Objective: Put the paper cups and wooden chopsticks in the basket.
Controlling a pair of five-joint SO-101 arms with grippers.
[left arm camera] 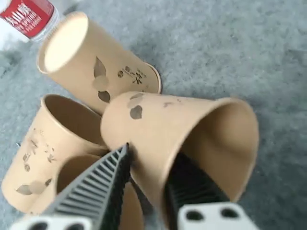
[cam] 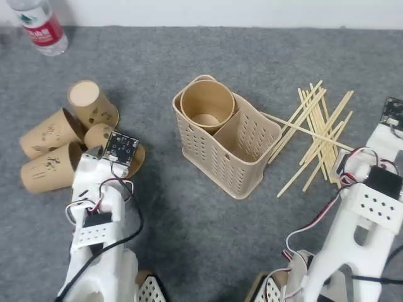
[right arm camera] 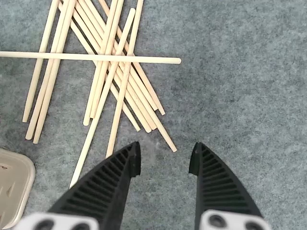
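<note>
- Left gripper (left arm camera: 151, 160), nearest: its fingers, still closing, straddle the wall of a brown paper cup (left arm camera: 158, 120) lying on its side on the grey carpet (cam: 189, 239).
- Right gripper (right arm camera: 166, 153): fingers spread, holding nothing, just beside the scattered pale wooden chopsticks (right arm camera: 110, 72).
- Three more brown cups (cam: 47, 132) lie clustered around the one at the left gripper.
- Beige perforated plastic basket (cam: 214, 157) stands between cups and chopsticks, with another paper cup (cam: 206, 104) upright inside.
- Farthest: a clear plastic bottle (cam: 43, 25).

Cups (cam: 47, 133) left, chopsticks (cam: 318, 129) right (basket (cam: 211, 158) between)
</note>
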